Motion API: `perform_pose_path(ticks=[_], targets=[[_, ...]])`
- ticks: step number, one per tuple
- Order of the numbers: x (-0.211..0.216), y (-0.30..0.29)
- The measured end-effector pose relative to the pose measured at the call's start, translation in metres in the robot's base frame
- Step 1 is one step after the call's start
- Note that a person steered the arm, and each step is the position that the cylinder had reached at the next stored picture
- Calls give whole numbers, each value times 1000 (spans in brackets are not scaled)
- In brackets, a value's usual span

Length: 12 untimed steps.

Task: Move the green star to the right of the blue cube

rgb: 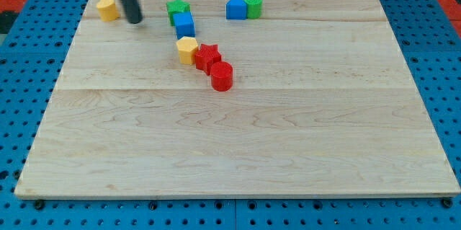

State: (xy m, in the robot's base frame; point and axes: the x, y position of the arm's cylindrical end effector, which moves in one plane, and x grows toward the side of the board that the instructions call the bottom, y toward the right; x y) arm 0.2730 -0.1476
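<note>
The green star (175,8) lies near the view's top, left of centre, touching the top-left of the blue cube (184,25). My tip (135,21) is on the board to the left of both, a short gap from the green star and level with the blue cube. It touches no block.
A yellow block (108,8) sits at the top left, left of my tip. A yellow block (187,50), a red star (207,57) and a red cylinder (222,76) run diagonally below the cube. A blue block (235,8) and green cylinder (253,5) stand at the top centre.
</note>
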Motion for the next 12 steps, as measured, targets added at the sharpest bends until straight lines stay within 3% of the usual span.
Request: perform_pose_path(ticks=[8,11,12], targets=[[-9,37],[-64,52],[-69,88]])
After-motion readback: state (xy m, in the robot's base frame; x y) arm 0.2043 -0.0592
